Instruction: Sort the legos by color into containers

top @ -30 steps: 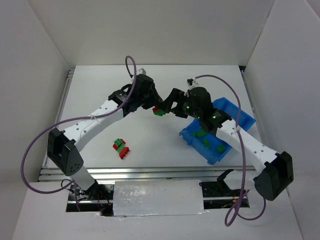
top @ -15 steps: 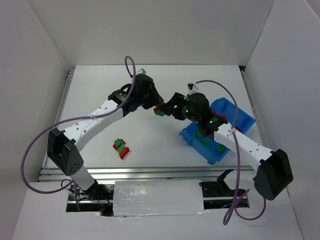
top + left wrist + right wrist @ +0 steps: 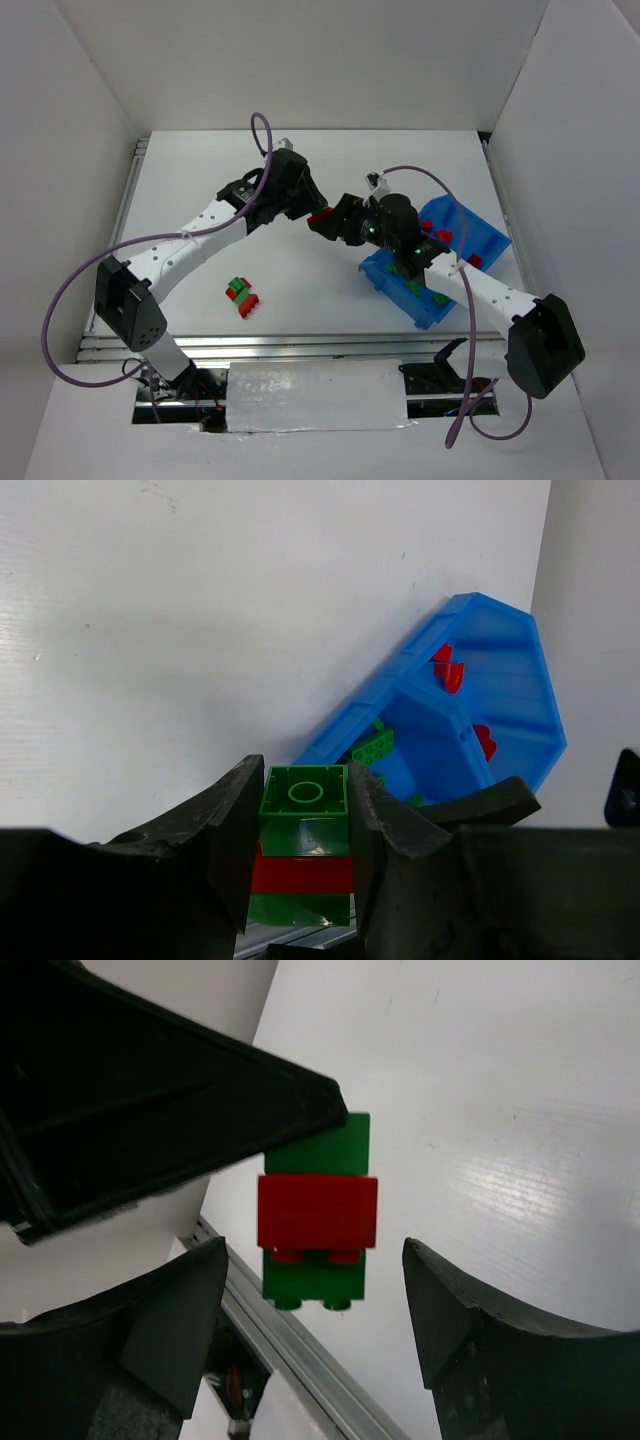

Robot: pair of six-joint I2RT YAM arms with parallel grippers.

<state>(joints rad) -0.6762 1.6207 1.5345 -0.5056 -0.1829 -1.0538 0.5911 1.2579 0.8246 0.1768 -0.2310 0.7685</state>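
A green-red-green lego stack (image 3: 303,810) is clamped by the left hand (image 3: 308,208) above the table (image 3: 200,180), mid-frame in the top view. The right hand (image 3: 312,1250) is spread wide on either side of it, not touching. Green and red legos (image 3: 441,298) are held in separate compartments of the blue bin (image 3: 487,236) at right; a small cluster (image 3: 242,296) lies at lower left.

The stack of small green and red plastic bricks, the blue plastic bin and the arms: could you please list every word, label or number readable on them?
No readable word, number or sign shows in any view.
Stack of small green and red plastic bricks: top stud bears only a plain ring, no lettering.
Blue rectangular plastic bin: bare, no label.
Left gripper: black fingers unmarked.
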